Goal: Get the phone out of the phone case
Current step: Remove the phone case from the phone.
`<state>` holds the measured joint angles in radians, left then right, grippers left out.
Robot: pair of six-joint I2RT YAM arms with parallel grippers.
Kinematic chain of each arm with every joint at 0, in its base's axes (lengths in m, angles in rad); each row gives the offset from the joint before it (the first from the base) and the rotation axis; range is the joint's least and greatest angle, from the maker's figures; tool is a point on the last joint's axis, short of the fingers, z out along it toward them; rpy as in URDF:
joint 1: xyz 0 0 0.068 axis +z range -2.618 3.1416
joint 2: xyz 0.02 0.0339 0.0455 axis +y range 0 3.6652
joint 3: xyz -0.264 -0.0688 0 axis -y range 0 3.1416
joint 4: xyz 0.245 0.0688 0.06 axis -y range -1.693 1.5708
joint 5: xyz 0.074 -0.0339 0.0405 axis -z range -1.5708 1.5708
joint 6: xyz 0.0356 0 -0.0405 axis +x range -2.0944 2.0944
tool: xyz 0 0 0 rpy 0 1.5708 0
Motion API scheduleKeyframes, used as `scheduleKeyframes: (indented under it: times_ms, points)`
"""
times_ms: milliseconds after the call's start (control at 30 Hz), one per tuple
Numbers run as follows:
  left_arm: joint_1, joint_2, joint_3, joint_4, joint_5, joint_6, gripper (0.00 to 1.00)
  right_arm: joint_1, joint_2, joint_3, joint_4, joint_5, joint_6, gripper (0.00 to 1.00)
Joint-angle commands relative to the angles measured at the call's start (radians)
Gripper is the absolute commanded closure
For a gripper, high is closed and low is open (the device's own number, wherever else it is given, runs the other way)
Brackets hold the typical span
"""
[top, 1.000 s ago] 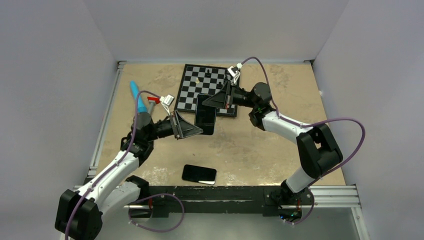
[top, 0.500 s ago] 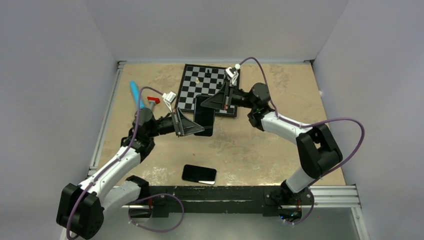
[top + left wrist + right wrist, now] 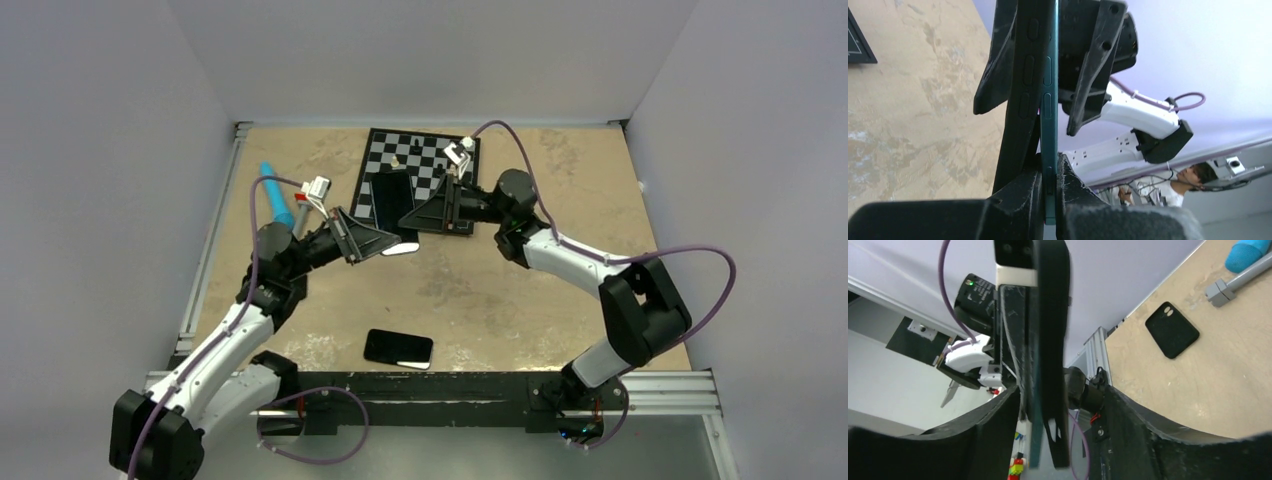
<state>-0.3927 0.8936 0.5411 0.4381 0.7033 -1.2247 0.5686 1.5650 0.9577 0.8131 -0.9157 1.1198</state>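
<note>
Lying nearest the arm bases on the tan table [image 3: 500,290] is a black phone-sized slab [image 3: 398,347], flat and untouched, well apart from both arms. Whether it is a phone or a case cannot be told.

Farther in, near the middle of the table, the two arms meet from opposite sides. The left gripper [image 3: 392,242] reaches in from the left. Its wrist camera shows its two pads [image 3: 1070,200] pinched tight on the near end of the phone [image 3: 1049,100], seen edge-on as a thin teal strip with side buttons. The black phone case [image 3: 1020,95] runs along the left of that strip. The case lies against the phone at the far end, but near the left gripper's pads a narrow gap shows between the two. The phone is not out of the case.

The right gripper [image 3: 410,220] comes in from the right and is opening around the far part of the case, one finger on each side, with the phone also between them.

From above, the cased phone is held off the table, over the near left part of a black-and-white chessboard [image 3: 430,160]. A few small chess pieces [image 3: 397,160] stand on the board's far rows.

At the far left of the table lies a blue object beside a red-headed tool with a grey handle.
</note>
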Motion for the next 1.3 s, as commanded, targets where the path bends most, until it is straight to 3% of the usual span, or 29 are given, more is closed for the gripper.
scheduleKeyframes:
  times_ms: [0, 233, 567, 800, 1000, 1067, 1200, 1267]
  points:
    - [0.005, -0.1, 0.004, 0.018, -0.172, -0.044, 1.0, -0.033, -0.089, -0.063, 0.036, 0.014, -0.025, 0.31]
    - [0.006, -0.183, -0.025, -0.005, -0.36, -0.157, 1.0, -0.035, -0.128, -0.188, 0.2, 0.15, 0.075, 0.29]
    - [0.007, -0.195, -0.082, 0.131, -0.441, -0.305, 1.0, 0.06, 0.038, -0.189, 0.564, 0.223, 0.299, 0.54]
    - [0.006, -0.205, -0.097, 0.144, -0.436, -0.325, 1.0, 0.124, 0.101, -0.143, 0.577, 0.287, 0.297, 0.58]
    - [0.006, -0.207, -0.12, 0.17, -0.43, -0.357, 1.0, 0.144, 0.129, -0.106, 0.552, 0.333, 0.279, 0.69]
    - [0.006, -0.212, -0.125, 0.172, -0.43, -0.365, 1.0, 0.146, 0.131, -0.095, 0.523, 0.349, 0.265, 0.75]
    - [0.007, -0.215, -0.131, 0.184, -0.43, -0.383, 1.0, 0.153, 0.123, -0.083, 0.391, 0.39, 0.2, 1.0]
    - [0.006, -0.217, -0.128, 0.201, -0.422, -0.395, 1.0, 0.153, 0.096, -0.086, 0.204, 0.435, 0.123, 1.0]
